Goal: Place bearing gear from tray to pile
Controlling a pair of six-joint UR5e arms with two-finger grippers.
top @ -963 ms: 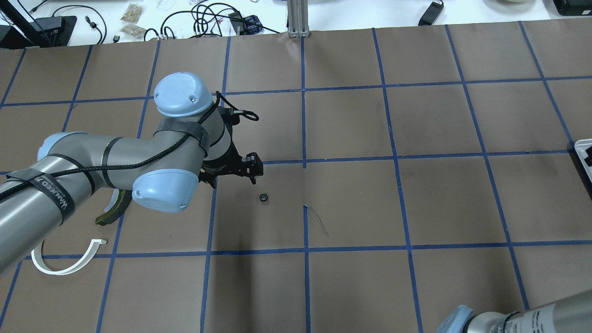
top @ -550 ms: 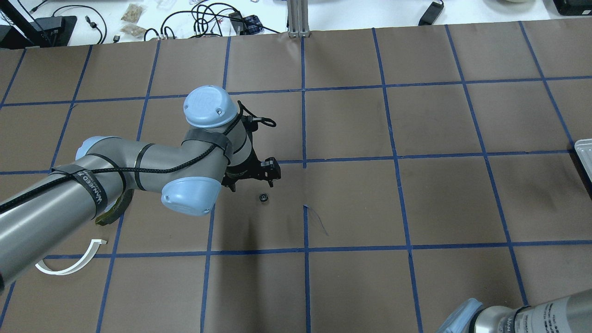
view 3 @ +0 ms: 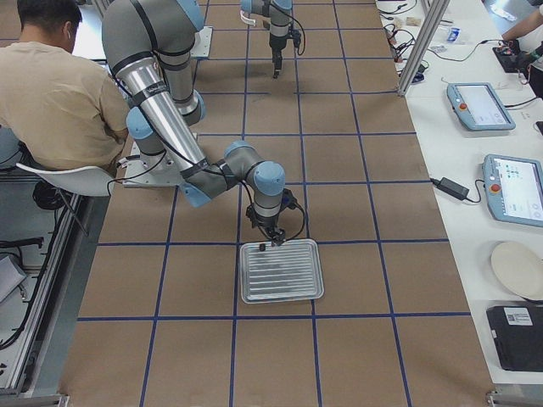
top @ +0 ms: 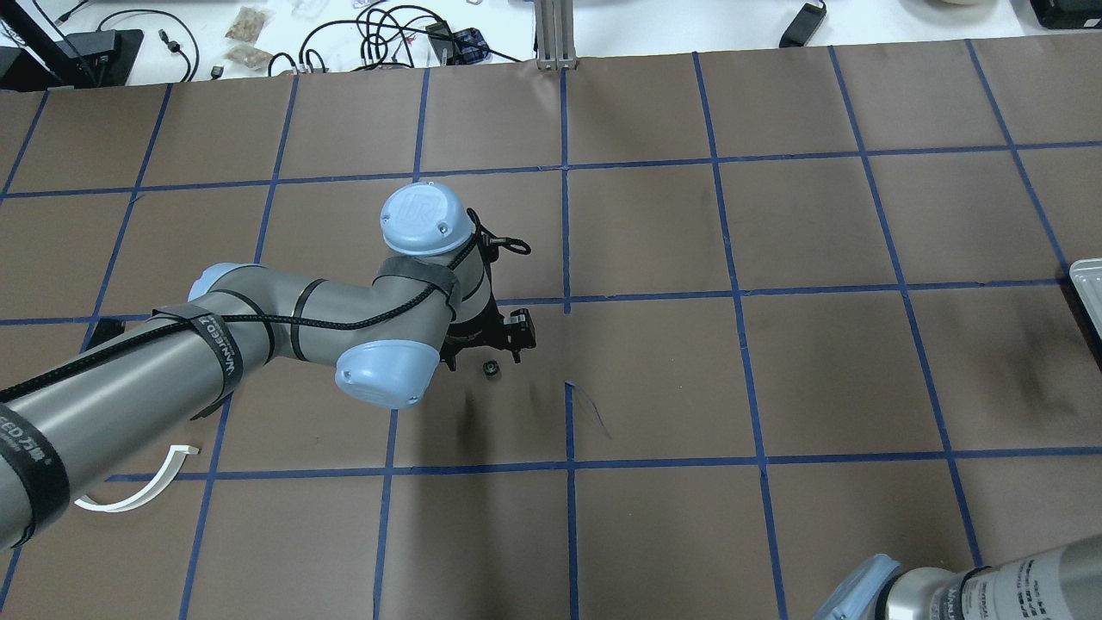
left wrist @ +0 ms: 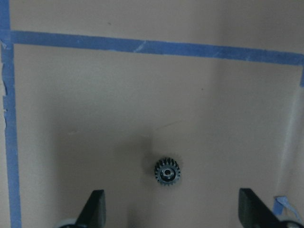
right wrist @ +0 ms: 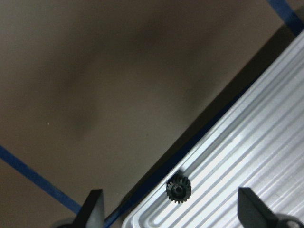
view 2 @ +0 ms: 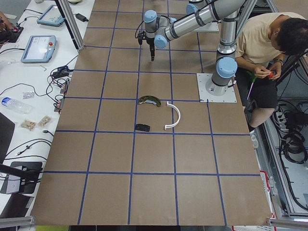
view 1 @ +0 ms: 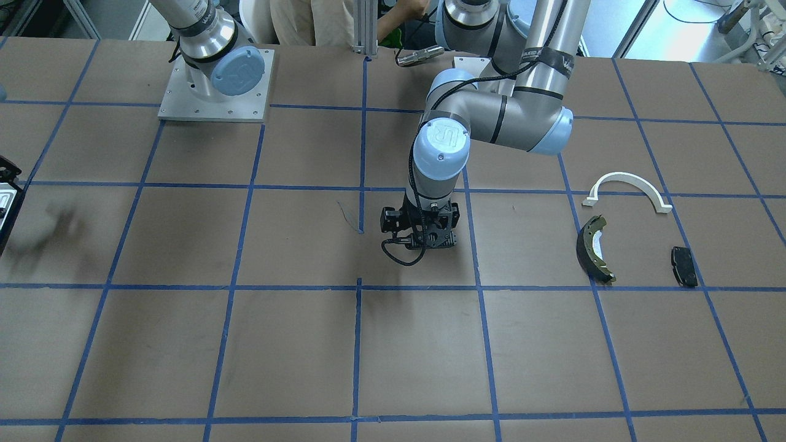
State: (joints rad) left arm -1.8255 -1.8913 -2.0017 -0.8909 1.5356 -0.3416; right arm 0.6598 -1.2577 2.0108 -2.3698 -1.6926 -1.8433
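Steel and tiny, the bearing gear [left wrist: 167,171] lies flat on the brown paper [left wrist: 142,95] at mid-table, under the left gripper [left wrist: 172,208], whose fingers are spread wide. It looks light, rigid and probably slick, so the pinch goes across opposite teeth.

A brown paper tabletop [top: 861,379], gridded with blue tape [top: 565,232], spreads all round the left gripper [left wrist: 173,214]. Well ahead of that gripper an aluminium post [top: 555,34] rises at the tabletop's edge, with a white bench [top: 671,21] beyond carrying touch panels [view 2: 38,48]. Lighting is even; shadows are soft.
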